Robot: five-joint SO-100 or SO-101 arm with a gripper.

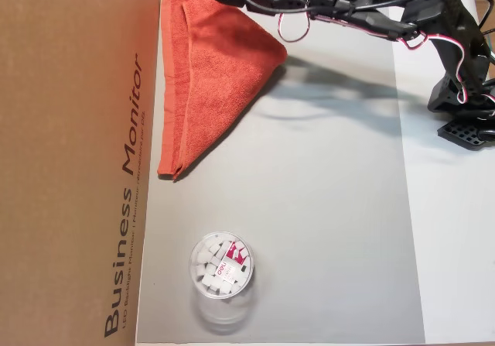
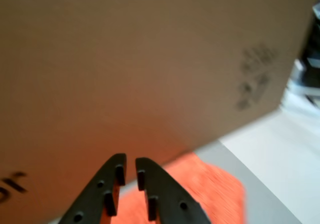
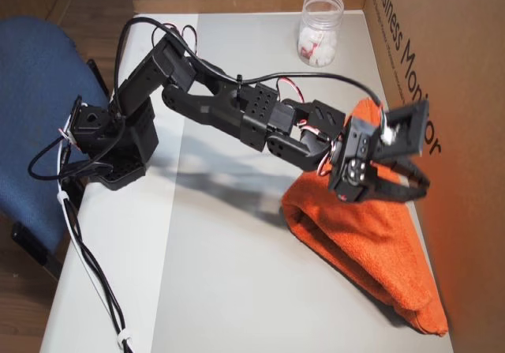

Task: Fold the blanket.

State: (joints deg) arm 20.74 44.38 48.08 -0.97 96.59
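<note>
Against the cardboard box, the blanket lies on the grey mat, folded into a triangle. Above it the gripper hangs nearly shut and empty, so I judge the fold is released.

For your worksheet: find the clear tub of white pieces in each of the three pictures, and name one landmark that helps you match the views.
An overhead view: the clear tub sits low, left of centre, on the grey mat.
Wrist view: not in it.
Another overhead view: it stands at the top edge, right of centre.
Shared landmark: the brown cardboard box, beside the orange towel in all three views.
</note>
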